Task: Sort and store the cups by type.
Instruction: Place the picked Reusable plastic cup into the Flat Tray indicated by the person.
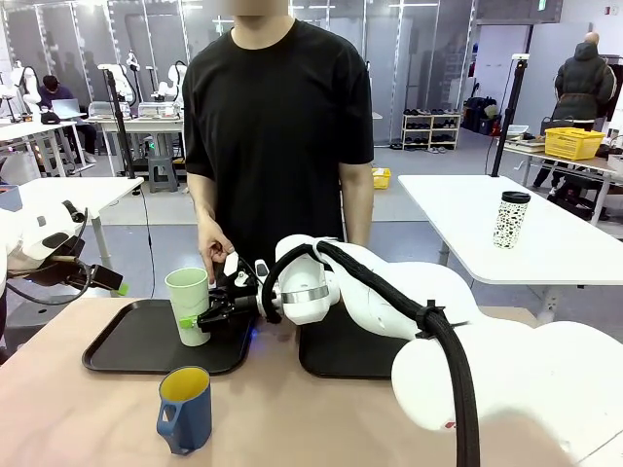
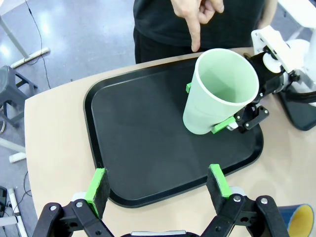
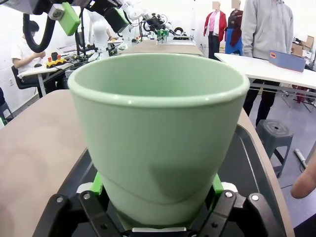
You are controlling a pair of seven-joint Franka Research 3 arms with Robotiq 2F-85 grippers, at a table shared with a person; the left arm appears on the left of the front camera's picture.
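A tan counter (image 1: 292,418) is shared by two white robot arms and a person in a black T-shirt standing at the far side. On the robot's left half lies a black tray (image 1: 127,341). The right arm reaches across the middle, and its end effector (image 1: 195,314) is open around the lower part of the pale green tumbler (image 1: 188,302), one green pad on each side. The tumbler is at the tray's right end, mouth up and leaning slightly. Whether its base touches the tray cannot be told.

The person's hand (image 2: 197,15) hangs just beyond the tumbler, index finger pointing down toward its rim.

In the left wrist view, the left end effector (image 2: 157,183) is released, its fingers wide apart and holding nothing, above the tray's near edge.

The dark blue mug (image 1: 185,409) with a yellow interior stands upright on the bare counter, in front of the tray on the robot's side, well apart from both end effectors.

A second black tray (image 1: 336,360) lies just to the right of the first, partly hidden under the right arm.
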